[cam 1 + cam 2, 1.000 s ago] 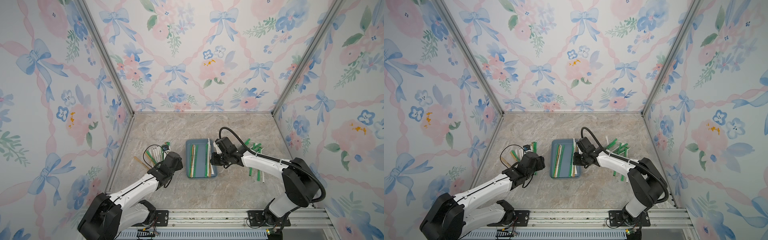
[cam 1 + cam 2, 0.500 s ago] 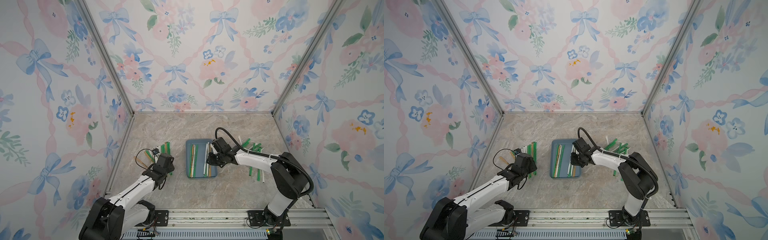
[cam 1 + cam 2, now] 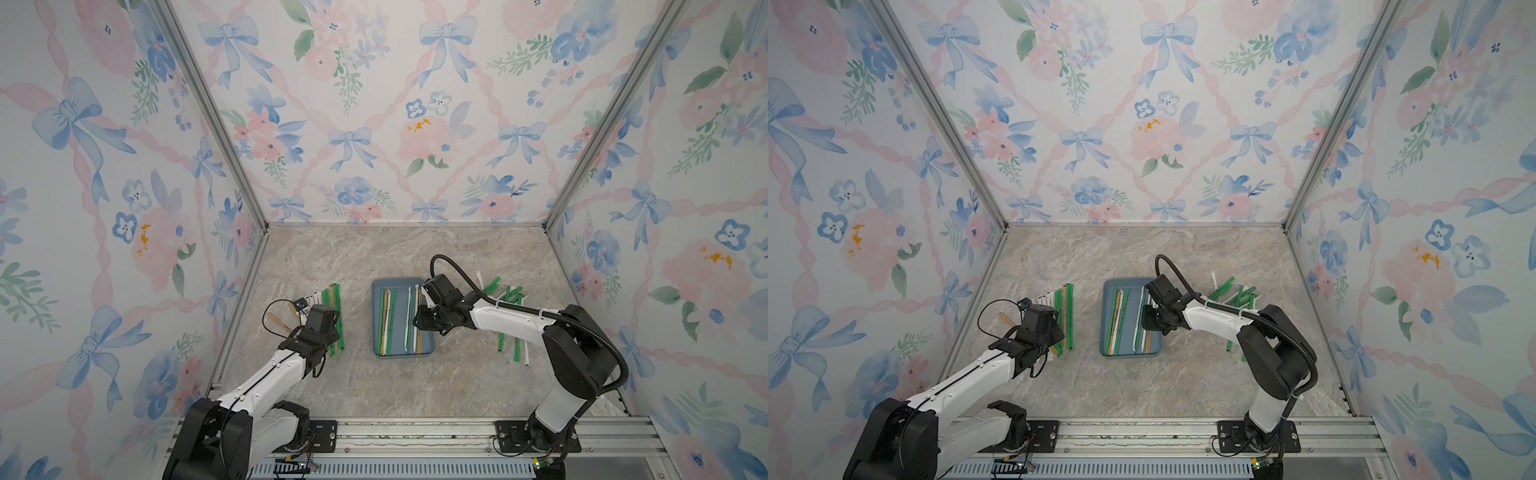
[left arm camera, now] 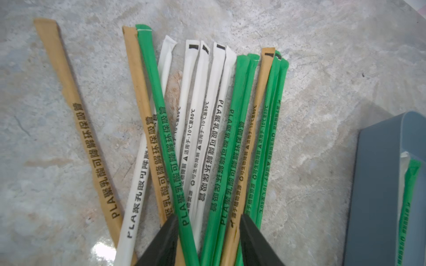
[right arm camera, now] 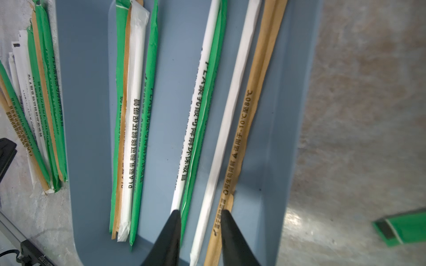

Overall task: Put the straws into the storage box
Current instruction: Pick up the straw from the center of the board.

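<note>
L gripper (image 4: pixel 208 218): now down on loose fan of green, white, tan paper-wrapped straws (image 4: pixel 198 129) at left; jaws apart, narrowing, nothing pinched yet. Shallow slate-blue plastic storage box (image 3: pixel 399 281), centre: several straws in. R gripper (image 5: pixel 200 213): was shut, now slightly open over box, white straw (image 5: pixel 223 129) lying free inside. Green straws (image 3: pixel 517 349) at right outstanding.

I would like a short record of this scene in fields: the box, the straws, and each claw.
box: blue, low rim, partly filled
inside: several straws, lying lengthwise
outside: left pile and right pile
left claw: open, astride several straws of the left pile
right claw: open over the box, a white straw lying in its gap
</note>
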